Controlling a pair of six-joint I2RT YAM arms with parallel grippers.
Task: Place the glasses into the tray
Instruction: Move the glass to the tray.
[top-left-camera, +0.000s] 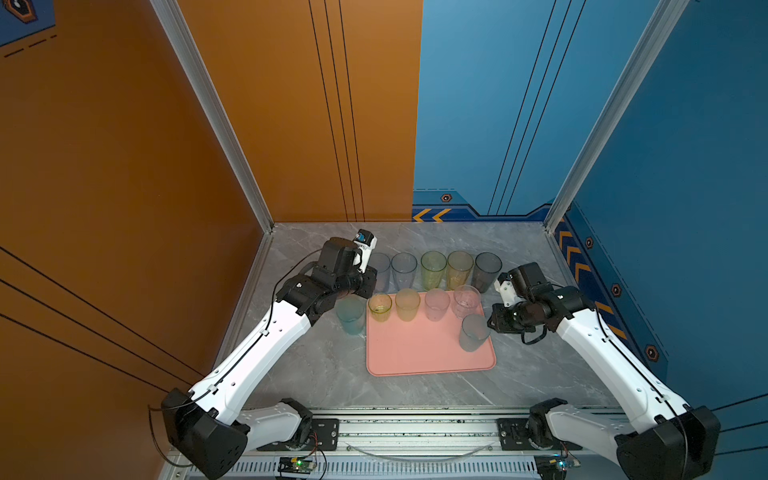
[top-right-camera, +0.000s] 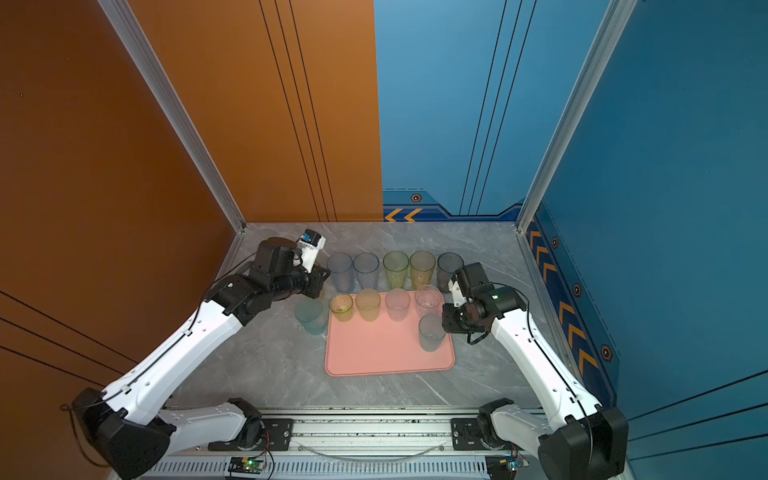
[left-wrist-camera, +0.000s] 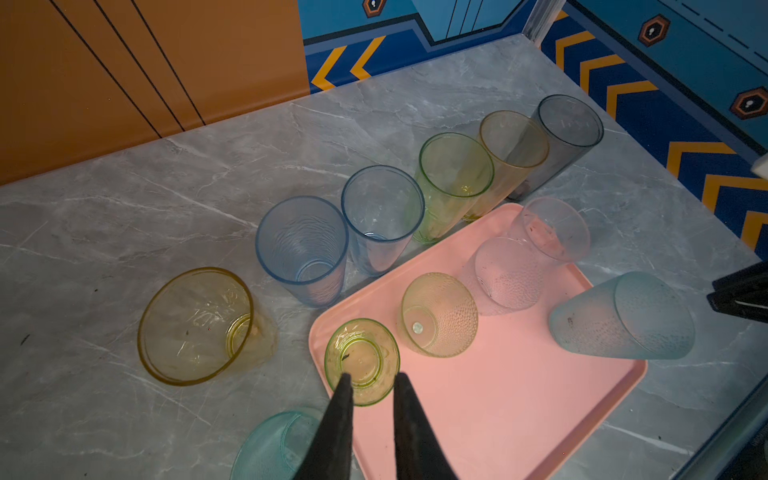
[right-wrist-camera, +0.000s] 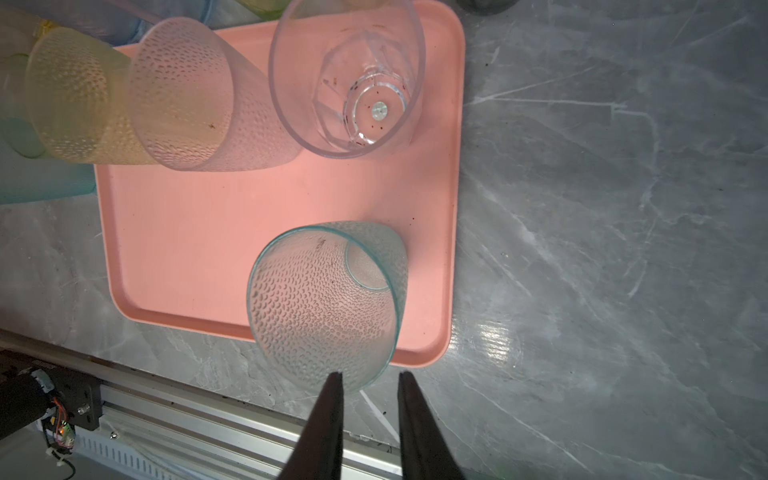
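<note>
Pink tray (top-left-camera: 415, 353): 5 glasses (top-left-camera: 407, 304) on, 7 off. L gripper (left-wrist-camera: 372, 378), R gripper (right-wrist-camera: 370, 376): ajar, empty.

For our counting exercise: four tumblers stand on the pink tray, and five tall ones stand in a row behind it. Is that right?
Not quite. A top view shows five on the tray, not four: yellow-green tumbler, yellow tumbler, pinkish tumbler, clear tumbler, grey-teal tumbler. The row of five tall ones behind it is right.

pink tray (top-right-camera: 374, 359) w/ glasses (top-right-camera: 431, 332), row (top-right-camera: 395, 270) behind
</note>
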